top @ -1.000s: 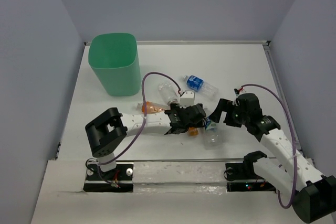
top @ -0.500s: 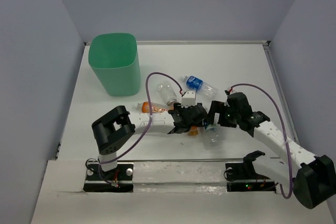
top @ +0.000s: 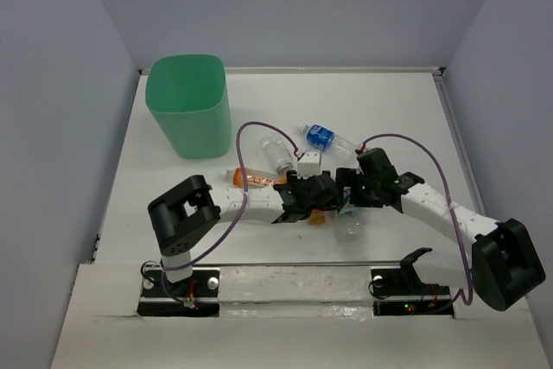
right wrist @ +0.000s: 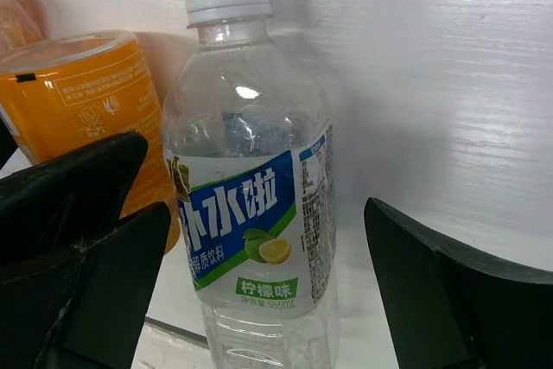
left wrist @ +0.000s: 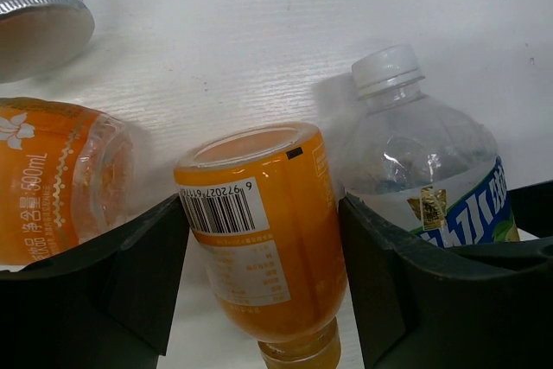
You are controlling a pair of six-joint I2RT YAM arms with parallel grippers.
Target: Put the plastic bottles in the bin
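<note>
While both arms meet at the middle of the white tabletop [top: 389,110], the left claw [left wrist: 263,287] is closed on the barcode-labelled orange plastic bottle [left wrist: 259,231], which lies on its side. It clamps the bottle's sides. The right claw [right wrist: 259,248] gapes around the clear white-capped green-labelled plastic bottle [right wrist: 251,170], with space on both sides. That clear one looks empty, so probably light, slick and easily dented. Its labelled belly seems the best hold. I cannot tell whether the orange one holds liquid. At ten o'clock from the claws stands the tall mint-green plastic bin [top: 192,127], with no bottle visible inside.
</note>
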